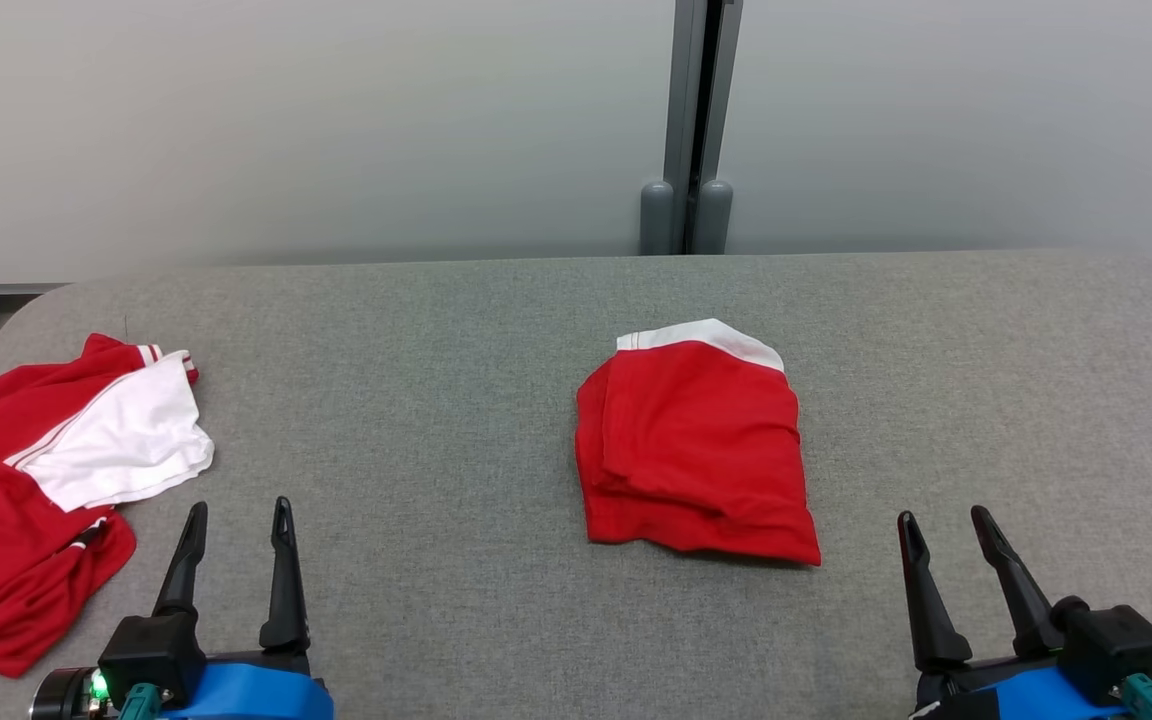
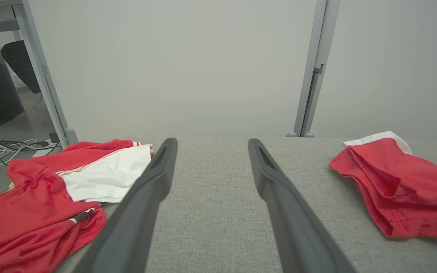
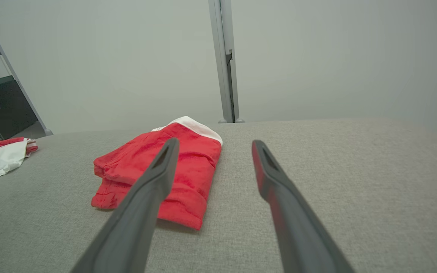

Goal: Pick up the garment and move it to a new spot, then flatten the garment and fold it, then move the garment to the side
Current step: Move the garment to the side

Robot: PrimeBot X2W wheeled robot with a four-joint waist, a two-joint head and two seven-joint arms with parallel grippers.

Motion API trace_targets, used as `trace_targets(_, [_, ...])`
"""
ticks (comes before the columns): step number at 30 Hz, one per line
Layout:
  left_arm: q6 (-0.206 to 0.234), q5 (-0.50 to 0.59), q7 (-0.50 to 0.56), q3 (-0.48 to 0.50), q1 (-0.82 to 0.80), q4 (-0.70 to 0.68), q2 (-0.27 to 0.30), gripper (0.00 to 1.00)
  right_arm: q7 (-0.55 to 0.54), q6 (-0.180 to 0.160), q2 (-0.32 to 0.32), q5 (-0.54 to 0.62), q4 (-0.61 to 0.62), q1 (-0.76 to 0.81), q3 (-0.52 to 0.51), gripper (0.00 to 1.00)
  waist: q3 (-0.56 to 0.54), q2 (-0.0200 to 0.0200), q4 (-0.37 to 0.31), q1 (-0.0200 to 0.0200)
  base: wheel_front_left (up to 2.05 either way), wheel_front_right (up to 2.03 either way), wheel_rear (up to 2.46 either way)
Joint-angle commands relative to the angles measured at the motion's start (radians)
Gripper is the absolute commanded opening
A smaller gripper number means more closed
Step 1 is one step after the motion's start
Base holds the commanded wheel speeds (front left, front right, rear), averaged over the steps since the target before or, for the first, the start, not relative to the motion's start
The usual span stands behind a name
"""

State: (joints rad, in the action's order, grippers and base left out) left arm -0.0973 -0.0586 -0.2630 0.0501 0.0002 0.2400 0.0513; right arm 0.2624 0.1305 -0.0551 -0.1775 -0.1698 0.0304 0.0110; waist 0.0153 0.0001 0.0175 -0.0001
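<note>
The left gripper (image 1: pixel 240 510) has its two dark fingers (image 1: pixel 183 565) spread wide with bare table between them; it holds nothing. It sits at the near left of the grey cloth-covered table (image 1: pixel 436 400), just right of a crumpled pile (image 1: pixel 46 470) of red and white clothing but not touching it. In the left wrist view the left gripper (image 2: pixel 211 142) shows the same wide gap, and grey cloth fills the space between the fingers.

The right gripper (image 1: pixel 944 518) is equally wide and empty at the near right. It stands apart from the folded garment (image 1: pixel 696 450), which lies to its left and a little farther off. In the right wrist view one finger (image 3: pixel 157 178) of the right gripper (image 3: pixel 212 142) crosses in front of the folded garment (image 3: pixel 195 159), though whether it touches cannot be told from there; the head view shows a clear gap.

The folded garment rests flat near the middle of the table, a compact red packet. Its long axis runs roughly near to far, with the white band at the far end and the red folded edge at the near end, slanting slightly toward the right. From the left wrist it appears at the right (image 2: pixel 396 185), well apart from the pile.
</note>
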Motion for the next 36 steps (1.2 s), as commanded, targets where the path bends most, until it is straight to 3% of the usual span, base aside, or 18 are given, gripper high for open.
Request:
trace_targets(1, [0.006,0.004,-0.003,-0.002,0.007,0.0,0.002,1.0,0.003,0.001,0.004,0.001,-0.003,0.006,-0.001,1.0,0.001,-0.0001,0.0,0.0001,0.0,0.0,0.0])
trace_targets(18, [0.006,0.001,-0.003,0.01,-0.005,-0.005,0.004,1.0,-0.001,0.001,0.006,0.015,-0.027,-0.048,0.011,1.0,0.014,-0.0001,-0.007,0.0001,0.0,0.0,0.0])
trace_targets(29, [-0.002,-0.008,-0.003,-0.02,-0.066,-0.01,0.002,1.0,-0.038,0.001,-0.029,0.023,-0.143,-0.352,0.045,1.0,0.094,-0.0001,0.024,0.0001,0.0,0.0,0.0])
trace_targets(36, [-0.001,-0.021,-0.003,-0.036,-0.11,-0.01,0.001,1.0,-0.076,0.001,-0.059,0.035,-0.323,-0.536,0.056,1.0,0.168,-0.0001,0.063,0.0001,0.0,0.0,0.0])
